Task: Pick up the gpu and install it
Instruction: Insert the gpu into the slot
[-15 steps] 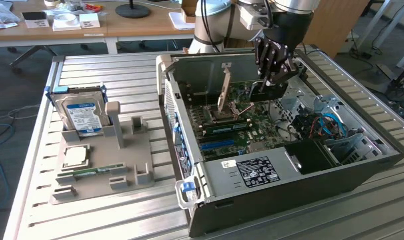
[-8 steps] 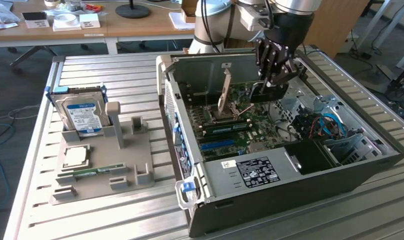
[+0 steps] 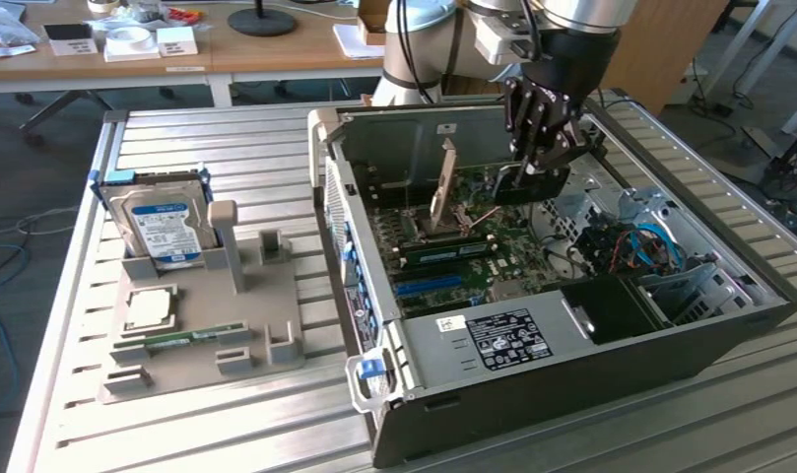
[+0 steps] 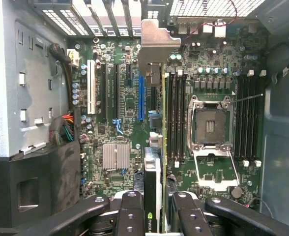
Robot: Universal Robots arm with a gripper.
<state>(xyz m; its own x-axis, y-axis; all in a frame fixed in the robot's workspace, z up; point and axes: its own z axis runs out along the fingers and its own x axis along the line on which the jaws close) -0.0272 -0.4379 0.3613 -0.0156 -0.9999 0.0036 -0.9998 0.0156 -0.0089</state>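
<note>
The gpu point(image 4: 153, 182) stands on edge between my fingers, seen edge-on with its green board, black cooler and silver bracket point(image 4: 154, 44) pointing at the case's rear slots. My gripper point(image 4: 154, 209) is shut on its upper edge. The card hangs over the motherboard point(image 4: 125, 98), between the blue slot point(image 4: 141, 98) and the memory slots point(image 4: 176, 113); I cannot tell whether it touches a slot. In the exterior view my gripper point(image 3: 536, 175) reaches down into the open computer case point(image 3: 503, 394), holding the gpu point(image 3: 527, 187).
The CPU socket point(image 4: 211, 125) lies open beside the card. To the exterior view's left of the case, a grey fixture point(image 3: 260, 340) holds a hard drive point(image 3: 162, 222), a CPU point(image 3: 149, 307) and a memory stick point(image 3: 174, 340). Blue cables point(image 3: 650, 246) sit inside the case.
</note>
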